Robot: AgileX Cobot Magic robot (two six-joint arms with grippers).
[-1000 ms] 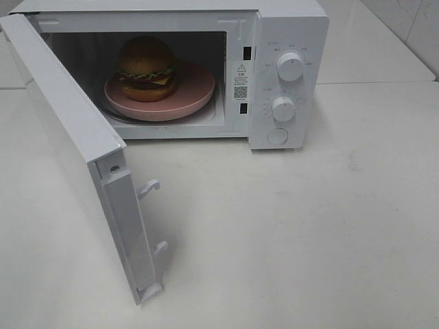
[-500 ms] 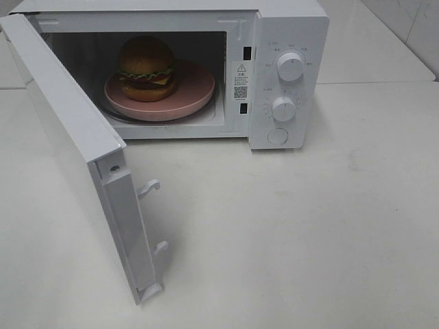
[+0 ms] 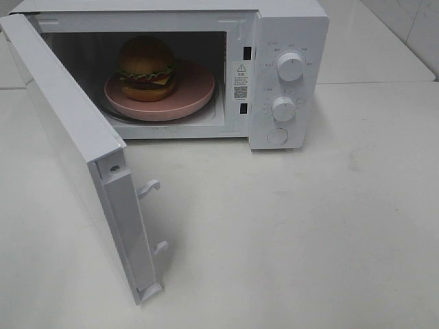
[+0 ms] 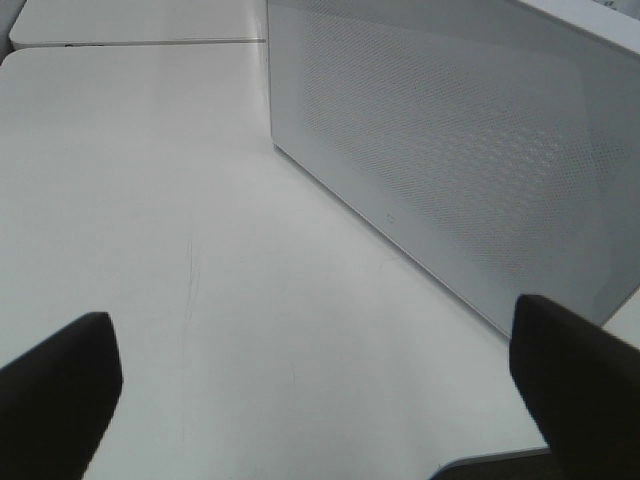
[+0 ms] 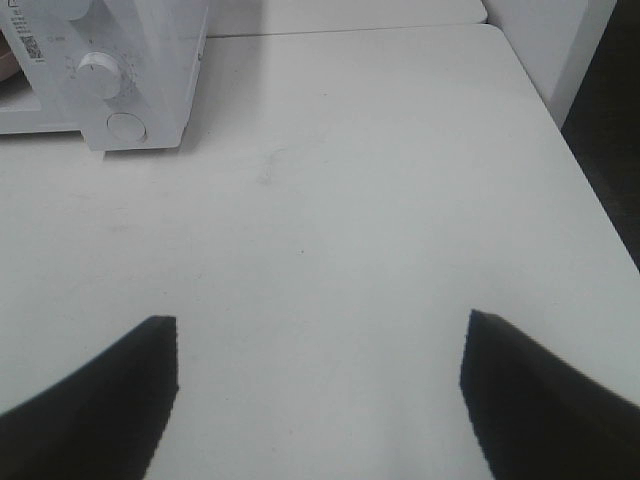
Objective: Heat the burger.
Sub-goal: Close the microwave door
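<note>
Left fingers (image 4: 55,390) and right fingers (image 5: 90,400) are gaping, gripping nothing; burger (image 3: 146,67) is sitting in microwave (image 3: 288,41); I'm judging a hard shove on door (image 3: 68,130) is risking sliding it, latch not catching.

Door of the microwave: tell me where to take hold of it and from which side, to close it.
Take the door by its free edge, farthest from the hinge, clear of the two latch hooks. Come from the left, onto its outer face: it stands wide open, and the open left claw faces that side.
</note>
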